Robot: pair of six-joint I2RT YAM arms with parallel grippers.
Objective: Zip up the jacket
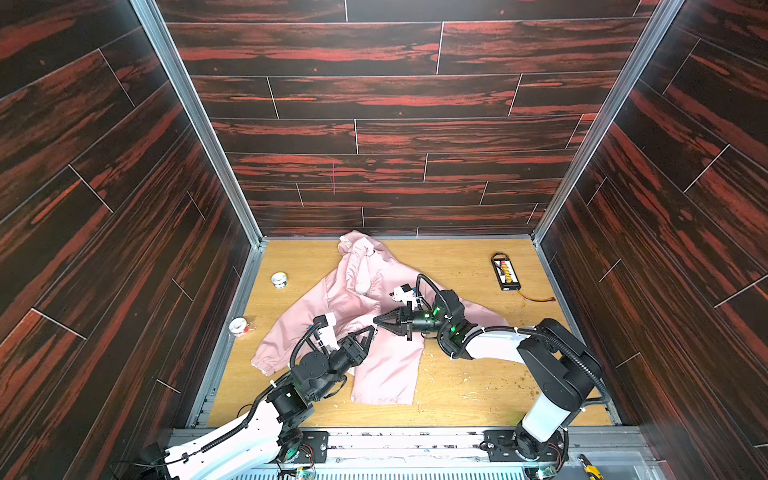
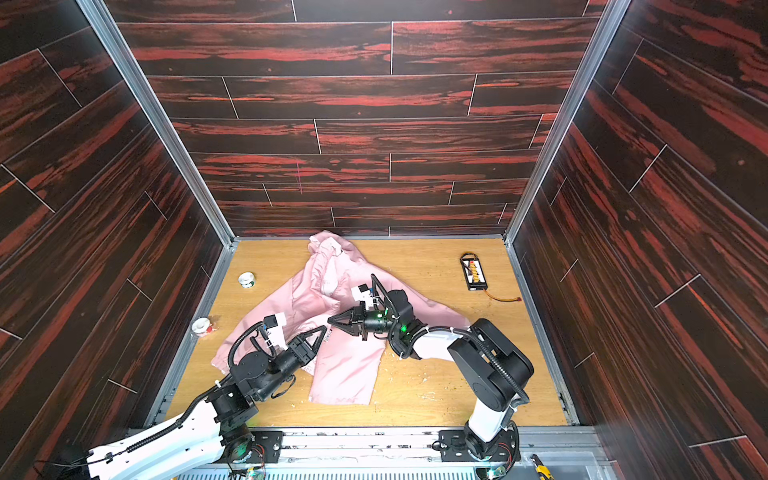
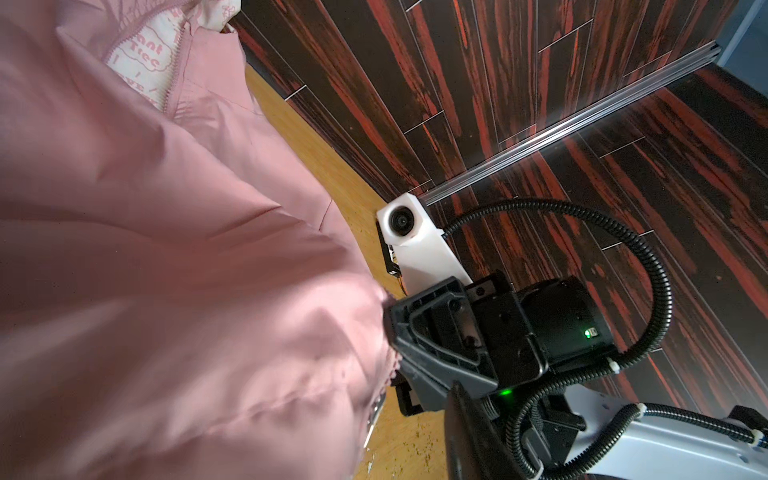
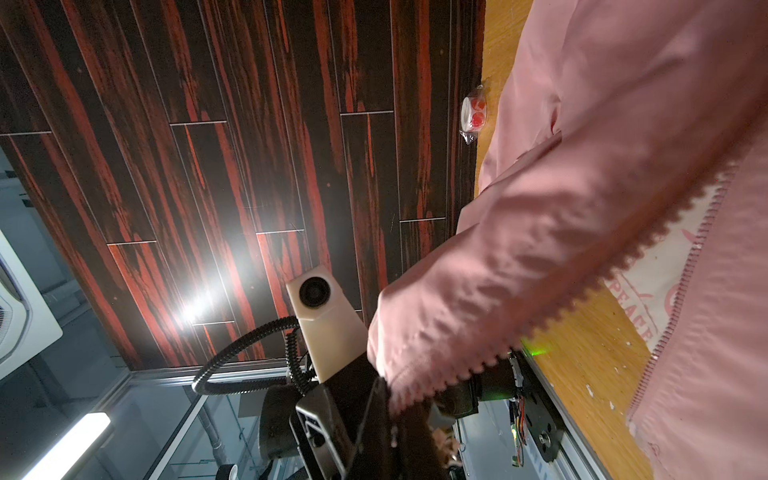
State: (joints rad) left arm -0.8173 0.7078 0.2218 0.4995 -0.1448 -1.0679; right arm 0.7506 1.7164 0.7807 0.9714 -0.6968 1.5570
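In both top views a pale wooden surface (image 1: 457,374) is speckled with crumbs. At its left lie a small white roll (image 1: 279,280) and, lower, a red-marked roll (image 1: 239,326). At its upper right sits a black board (image 1: 505,271) trailing an orange wire (image 1: 534,298). Dark red-streaked plank walls (image 1: 374,124) enclose it.

The left arm (image 1: 232,432), based at 7 o'clock, stretches toward 1 o'clock; the right arm (image 1: 552,374), based at 5 o'clock, folds at the elbow, wrist pointing toward 9 o'clock. The left gripper (image 1: 372,330) and right gripper (image 1: 376,320) sit almost tip to tip at centre, right jaws pinched shut on the edge of the jacket (image 1: 353,299); the left jaws are part open.
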